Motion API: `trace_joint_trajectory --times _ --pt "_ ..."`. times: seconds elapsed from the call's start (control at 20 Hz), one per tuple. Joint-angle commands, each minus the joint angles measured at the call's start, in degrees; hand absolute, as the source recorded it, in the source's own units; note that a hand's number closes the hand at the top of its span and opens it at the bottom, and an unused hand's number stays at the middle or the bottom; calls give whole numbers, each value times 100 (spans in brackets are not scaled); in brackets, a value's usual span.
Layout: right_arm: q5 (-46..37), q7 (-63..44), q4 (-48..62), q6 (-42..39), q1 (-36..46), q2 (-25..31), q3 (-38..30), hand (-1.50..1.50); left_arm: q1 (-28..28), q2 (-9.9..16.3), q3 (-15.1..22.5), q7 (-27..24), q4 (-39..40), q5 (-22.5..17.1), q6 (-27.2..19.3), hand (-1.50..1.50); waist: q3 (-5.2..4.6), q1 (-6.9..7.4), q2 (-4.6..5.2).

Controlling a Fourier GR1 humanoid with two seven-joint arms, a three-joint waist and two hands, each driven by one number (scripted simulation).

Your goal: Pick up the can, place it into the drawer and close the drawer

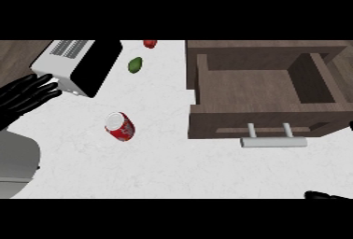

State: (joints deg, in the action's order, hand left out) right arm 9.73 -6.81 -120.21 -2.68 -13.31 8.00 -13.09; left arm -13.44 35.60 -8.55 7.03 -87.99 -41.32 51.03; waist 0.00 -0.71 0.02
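Note:
A red can (119, 126) with a silver top stands on the white counter (158, 158), left of centre. The wooden drawer (262, 93) is pulled open at the right, nothing inside it, with a silver handle (273, 142) on its front. My left hand (26, 95) rests at the left edge with fingers spread and straight, well apart from the can. Only a sliver of my right hand (327, 195) shows at the lower right corner, far from the can.
A white and black appliance (79, 65) stands at the back left, close to my left hand. A green fruit (135, 65) and a red item (150, 44) lie behind the can.

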Motion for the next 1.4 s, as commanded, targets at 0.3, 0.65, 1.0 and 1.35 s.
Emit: trace_joint_trajectory --times 0.3,0.65,1.0,1.35 --pt "627 117 -180 -610 -451 106 -646 -150 -539 425 8 945 1028 -1136 35 -150 3 16 -7" --pt "894 367 31 -1130 -715 207 -1057 -150 -789 540 235 1802 1326 -2185 -166 -150 2 28 -8" --pt "1220 544 29 -1543 -1057 90 -1454 -150 -699 -246 540 1960 938 -1688 -812 -150 2 27 -13" --pt "1547 497 40 -1875 -1199 12 -1848 -150 -802 -785 509 1779 1168 -878 -823 -150 0 12 -5"
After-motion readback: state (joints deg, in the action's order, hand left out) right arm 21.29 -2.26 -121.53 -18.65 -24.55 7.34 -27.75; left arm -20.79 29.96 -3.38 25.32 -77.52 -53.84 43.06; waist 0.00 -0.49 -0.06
